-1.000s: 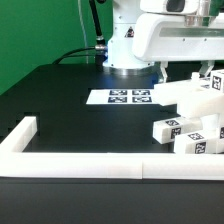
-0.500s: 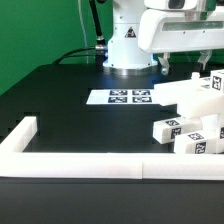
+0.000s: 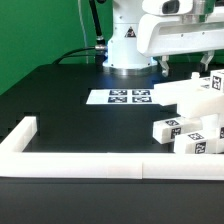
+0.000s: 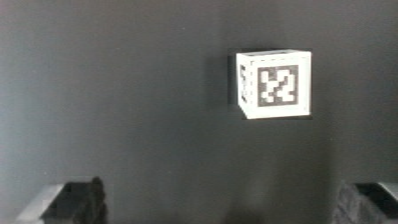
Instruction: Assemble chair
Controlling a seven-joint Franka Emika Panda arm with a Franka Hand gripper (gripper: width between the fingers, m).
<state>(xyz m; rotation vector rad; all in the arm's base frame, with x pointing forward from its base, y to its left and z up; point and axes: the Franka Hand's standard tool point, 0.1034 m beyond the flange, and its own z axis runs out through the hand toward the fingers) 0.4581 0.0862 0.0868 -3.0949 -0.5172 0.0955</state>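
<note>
The chair's loose white parts lie in a heap at the exterior view's right: a large angled piece [image 3: 188, 94] and small tagged blocks [image 3: 170, 128] in front of it. My gripper [image 3: 178, 68] hangs above the back of this heap, with its grey fingers [image 3: 163, 66] pointing down. In the wrist view, one white tagged block [image 4: 272, 83] lies alone on the black table. It sits apart from my gripper [image 4: 222, 205], whose fingertips [image 4: 71, 200] stand wide at the picture's edge. The gripper is open with nothing between the fingers.
The marker board [image 3: 125, 97] lies flat in front of the robot base [image 3: 125, 50]. A long white border wall [image 3: 90, 166] runs along the near side and turns back at the exterior view's left [image 3: 24, 130]. A green backdrop stands behind.
The hand has kept its height and shifted a little away from the exterior camera. The parts have not moved and the jaws stay wide.
</note>
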